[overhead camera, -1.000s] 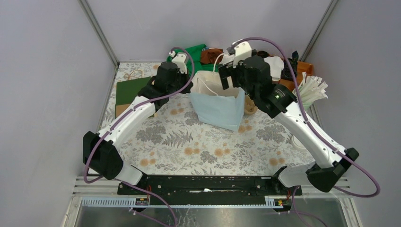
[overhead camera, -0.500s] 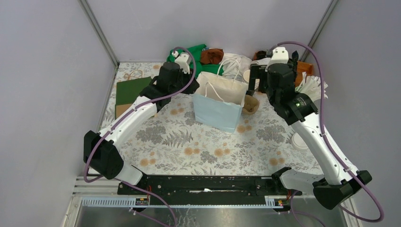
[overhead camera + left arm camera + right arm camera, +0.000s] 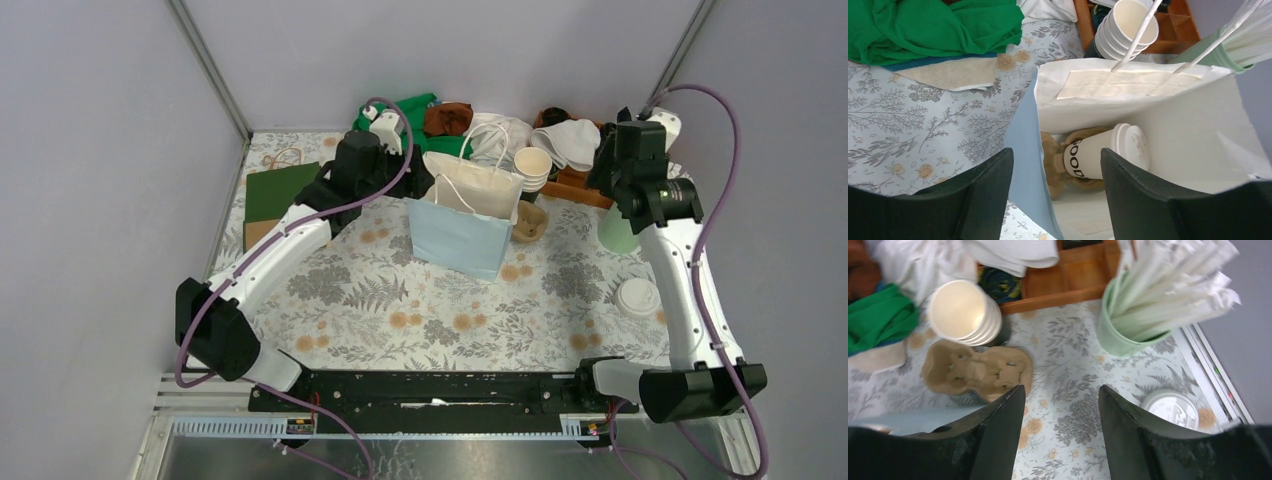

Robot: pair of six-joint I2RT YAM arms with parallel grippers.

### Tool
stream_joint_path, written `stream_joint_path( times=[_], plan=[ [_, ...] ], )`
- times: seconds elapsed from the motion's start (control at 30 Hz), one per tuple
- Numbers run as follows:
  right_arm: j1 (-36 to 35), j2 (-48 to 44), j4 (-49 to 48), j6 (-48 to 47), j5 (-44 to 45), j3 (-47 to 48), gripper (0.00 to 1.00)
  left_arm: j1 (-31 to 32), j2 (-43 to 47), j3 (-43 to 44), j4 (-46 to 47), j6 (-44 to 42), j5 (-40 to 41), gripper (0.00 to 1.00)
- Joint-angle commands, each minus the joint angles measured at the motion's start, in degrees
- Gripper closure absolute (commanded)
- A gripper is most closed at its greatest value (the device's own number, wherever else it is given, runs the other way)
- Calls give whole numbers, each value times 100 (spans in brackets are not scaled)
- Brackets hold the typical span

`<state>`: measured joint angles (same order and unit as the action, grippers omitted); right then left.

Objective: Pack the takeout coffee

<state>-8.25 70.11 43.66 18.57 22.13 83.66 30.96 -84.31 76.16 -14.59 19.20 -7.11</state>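
The takeout coffee, a small pale paper cup with a white domed lid and dark lettering on its side [image 3: 1105, 157], sits low inside the pale blue paper carrier bag [image 3: 455, 235] on the flower-patterned worktop [image 3: 400, 300]. It rests against a brown moulded pulp holder [image 3: 1053, 160]. From the steep left wrist view I cannot tell whether it stands upright or leans.

The left tool [image 3: 1055, 155] hangs over the bag's mouth with its fingers spread and nothing between them. The right tool [image 3: 1062, 390] is also parted and empty, well off to the right.

The cup is probably light for its size, with thin walls that buckle under a hard squeeze. Its lid is likely only pressed on, and any liquid inside would slosh. The best hold looks to be a gentle one around the mid-body, below the lid rim, keeping the cup level. The bag itself is soft and could fold or tip.
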Motion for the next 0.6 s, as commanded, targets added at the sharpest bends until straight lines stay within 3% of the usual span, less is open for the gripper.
stream_joint_path(
  times=[0.0, 0.27, 0.57],
  plan=[
    [464, 206, 636, 646, 308, 219, 41, 13, 355, 406, 268, 71, -11, 29],
    [1070, 974, -318, 1045, 524, 79, 50, -25, 810, 629, -39, 32, 514, 19],
    [1071, 2042, -1875, 479, 1107, 102, 54, -248, 1611, -196, 362, 7, 465, 16]
  ],
)
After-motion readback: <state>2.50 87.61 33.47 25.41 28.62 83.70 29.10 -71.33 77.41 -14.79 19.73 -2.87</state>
